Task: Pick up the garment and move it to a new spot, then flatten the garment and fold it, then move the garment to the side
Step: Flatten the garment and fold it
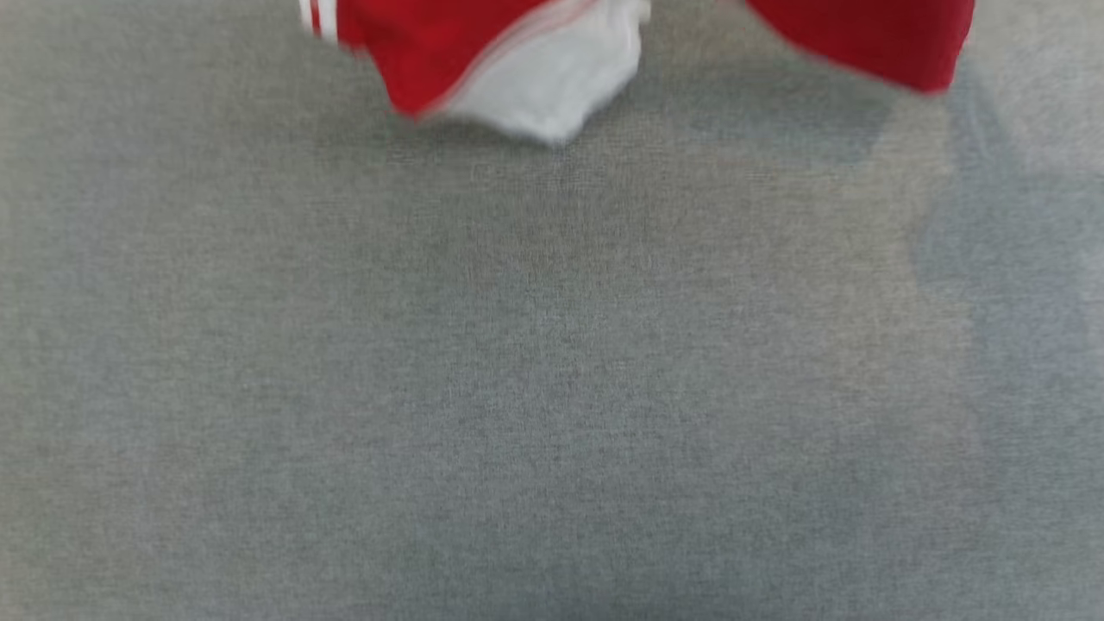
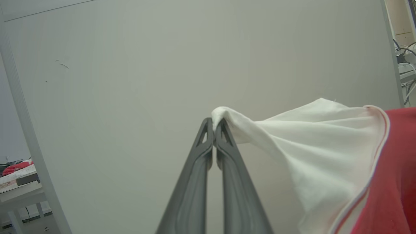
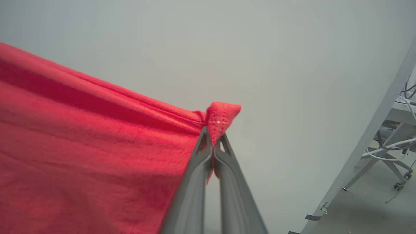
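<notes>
The garment (image 1: 448,52) hangs above the grey cloth-covered table, its lower red and white folds blurred at the top edge of the head view. A second red part (image 1: 871,39) dangles at the upper right. In the left wrist view my left gripper (image 2: 214,125) is shut on a corner of the garment's white sleeve (image 2: 308,143), which drapes off to the right into red cloth. In the right wrist view my right gripper (image 3: 213,136) is shut on a stitched red corner of the garment (image 3: 222,115), the red body stretching away to the left.
The grey table surface (image 1: 552,388) spreads below the hanging cloth. A pale wall panel (image 2: 162,81) stands behind both grippers. A side table with red cloth (image 2: 19,175) sits at the far left, and a wheeled stand with cables (image 3: 393,143) at the right.
</notes>
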